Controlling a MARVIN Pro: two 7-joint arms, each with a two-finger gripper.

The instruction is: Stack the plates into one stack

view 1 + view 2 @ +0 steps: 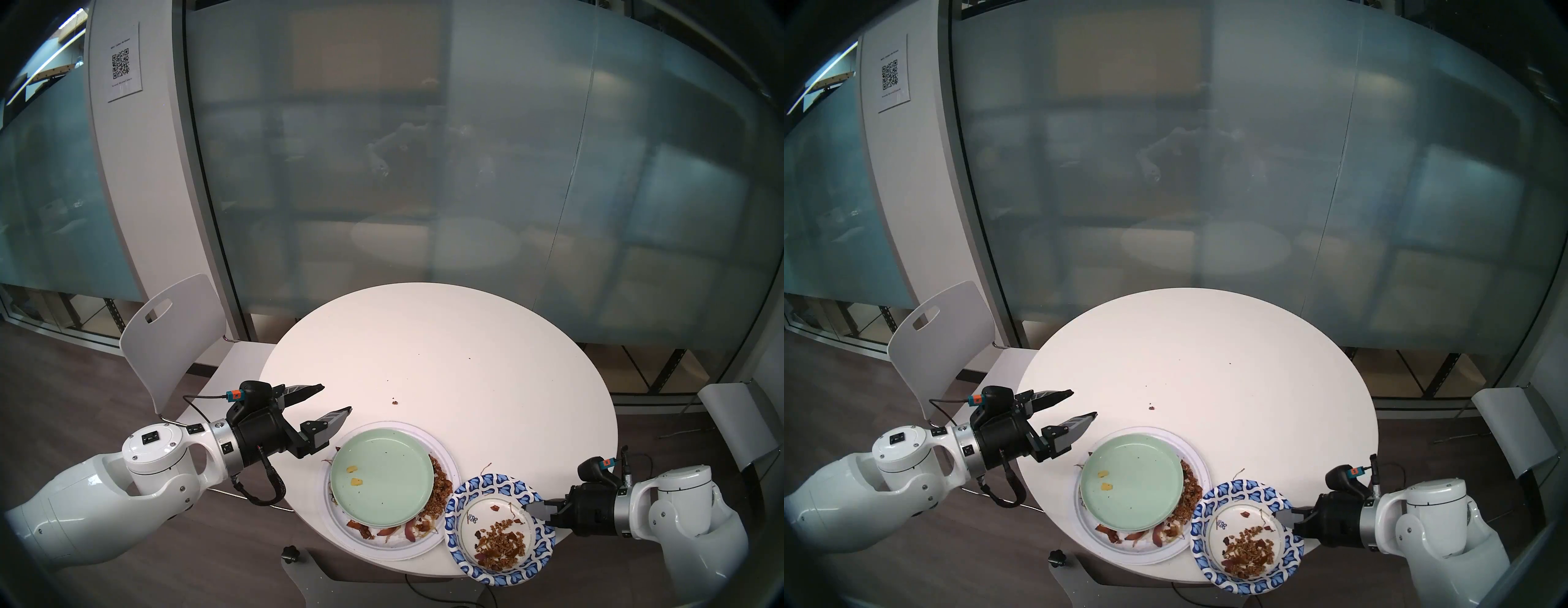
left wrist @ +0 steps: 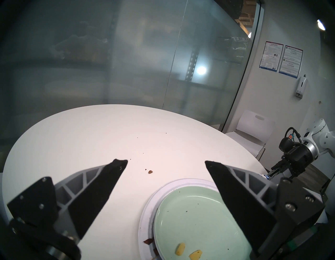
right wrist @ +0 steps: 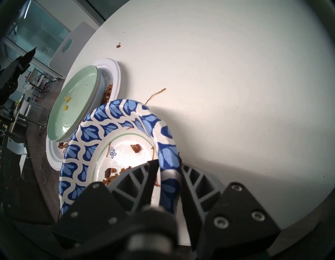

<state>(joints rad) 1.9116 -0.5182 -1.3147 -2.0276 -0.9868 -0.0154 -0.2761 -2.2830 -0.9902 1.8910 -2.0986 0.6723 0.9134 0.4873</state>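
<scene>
A stack sits on the near side of the round white table (image 1: 445,339). A pale-green plate (image 1: 382,475) lies on top, with the rims of plain plates (image 3: 99,85) showing beneath it. The large white paper plate (image 1: 382,552) with food scraps is lowest. Right of it, the blue-and-white patterned paper plate (image 1: 500,530), holding brown scraps, overhangs the table's front edge. My right gripper (image 1: 530,507) pinches its right rim, one finger inside and one outside (image 3: 167,163). My left gripper (image 1: 336,398) hovers open and empty just left of the stack.
A crumb (image 1: 394,402) lies on the table behind the stack. One white chair (image 1: 178,331) stands at the table's left and another (image 1: 738,420) at the right. A frosted glass wall (image 1: 424,170) rises behind the table.
</scene>
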